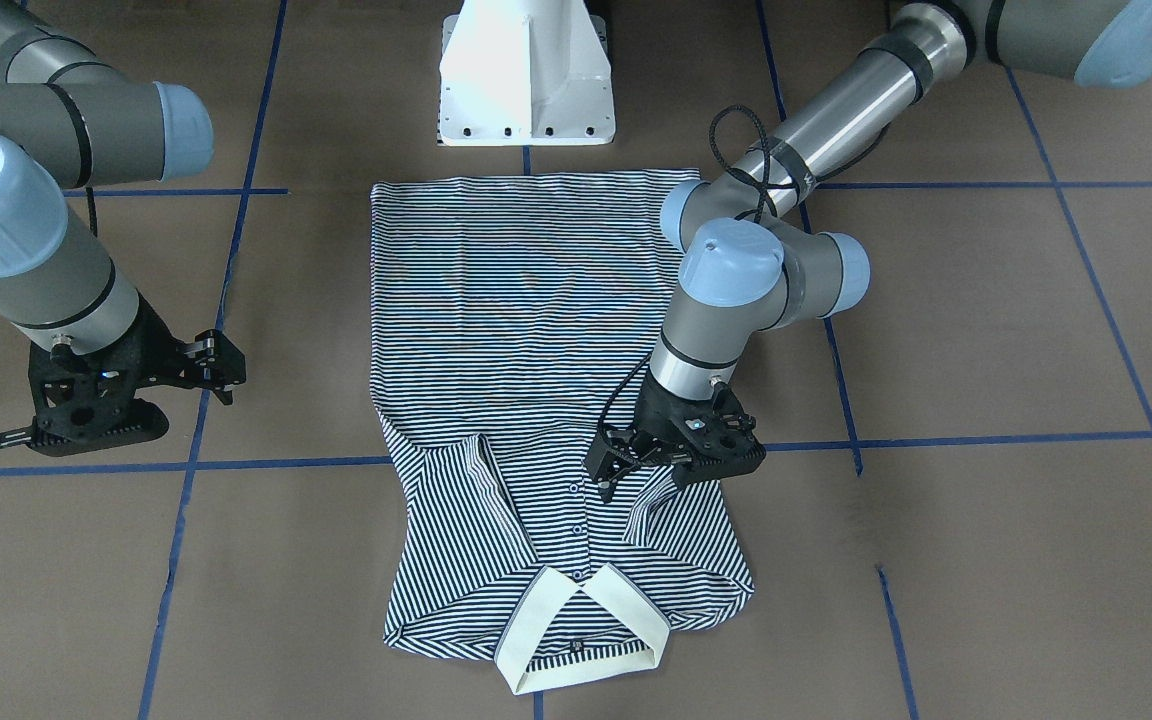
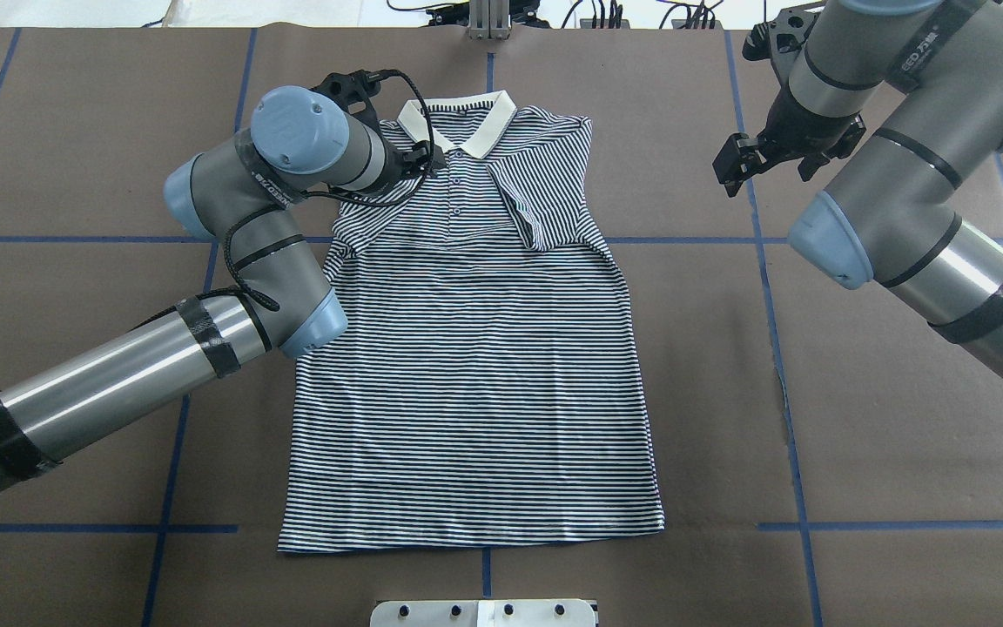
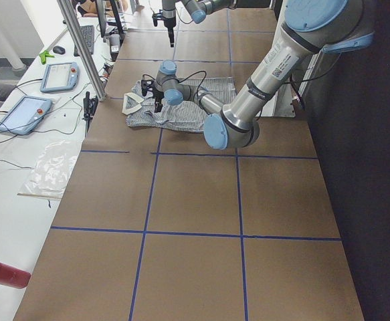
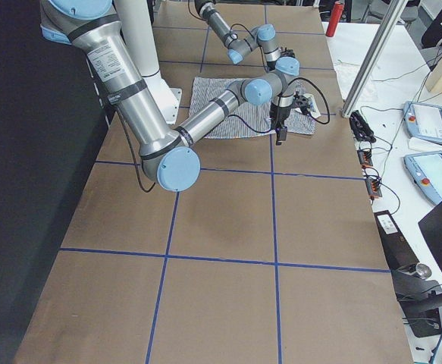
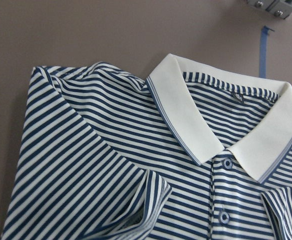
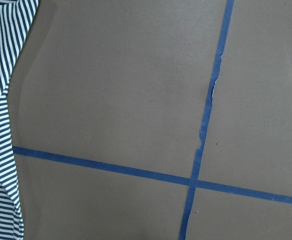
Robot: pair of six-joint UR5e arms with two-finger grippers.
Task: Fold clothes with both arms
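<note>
The left arm (image 2: 232,218) reaches in from the left over the brown table (image 2: 815,392). Its gripper (image 2: 425,158) hangs just above the far left part of the shirt (image 2: 475,366), beside the row of buttons (image 5: 227,163). The fingers look parted, with no cloth between them.

The striped shirt lies flat and face up in the middle of the table. Its hem is near the robot's white base (image 1: 526,75) and its cream collar (image 2: 467,122) is at the far end. The left sleeve (image 1: 661,510) lies turned in over the chest, right under that gripper, with its edge lifted a little. The right sleeve (image 2: 536,209) is also turned in and lies flat beside the buttons.

To the right, well apart from the shirt, the right gripper (image 2: 732,170) hangs over bare table by a blue tape line (image 2: 776,348). Its fingers are spread and empty. The right arm (image 2: 902,218) comes in from the right edge.
</note>
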